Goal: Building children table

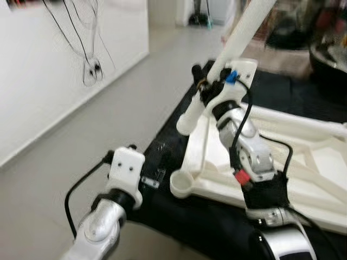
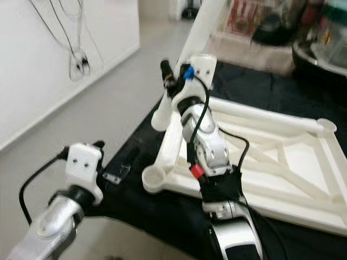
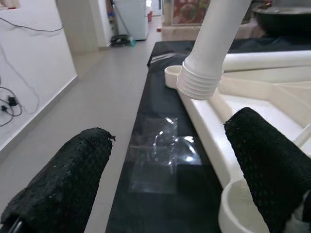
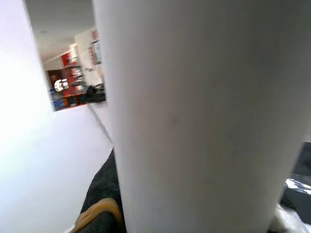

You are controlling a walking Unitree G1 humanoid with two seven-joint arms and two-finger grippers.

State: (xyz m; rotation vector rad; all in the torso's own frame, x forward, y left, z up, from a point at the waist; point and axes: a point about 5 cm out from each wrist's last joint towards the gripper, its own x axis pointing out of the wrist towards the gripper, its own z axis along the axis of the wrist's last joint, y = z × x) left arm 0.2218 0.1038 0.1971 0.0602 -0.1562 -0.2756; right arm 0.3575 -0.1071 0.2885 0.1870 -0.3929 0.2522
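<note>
Left eye view: right hand pinching white leg, threaded end hanging above frame on black bench. Corner socket empty, no legs fitted. Left hand spread, idle.

Both eye views look forward and down from the head onto the white table frame on the black bench. The left wrist view faces along the bench edge toward that frame; the right wrist view sits pressed against the white table leg.
</note>
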